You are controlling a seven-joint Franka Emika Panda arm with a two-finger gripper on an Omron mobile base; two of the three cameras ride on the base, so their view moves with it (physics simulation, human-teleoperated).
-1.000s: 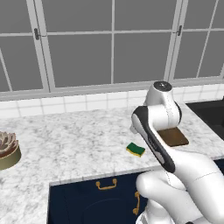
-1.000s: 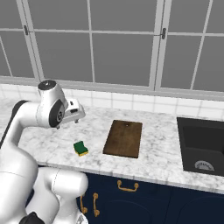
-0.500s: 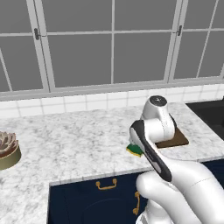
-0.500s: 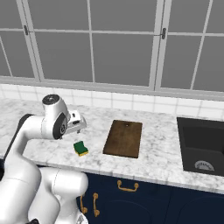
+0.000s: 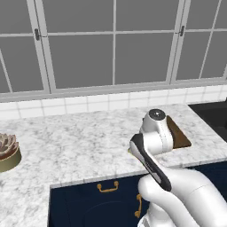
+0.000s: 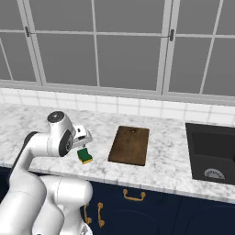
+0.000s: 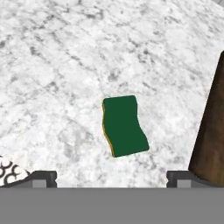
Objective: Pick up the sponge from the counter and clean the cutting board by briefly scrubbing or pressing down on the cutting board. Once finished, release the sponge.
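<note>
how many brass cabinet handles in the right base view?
3. One horizontal handle below the cutting board; two vertical handles side by side lower left of it, next to the arm. The arm may hide more.

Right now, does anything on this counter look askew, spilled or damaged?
Nothing stands out. The sponge lies flat on the counter, green side up, just off the cutting board, which sits flat and bare. The open gripper hovers above the sponge.

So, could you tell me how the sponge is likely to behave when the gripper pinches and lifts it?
The sponge looks small and lies flat on the counter, so it is probably light and won't roll. Its wavy sides suggest soft foam that may squash between the fingers.
</note>
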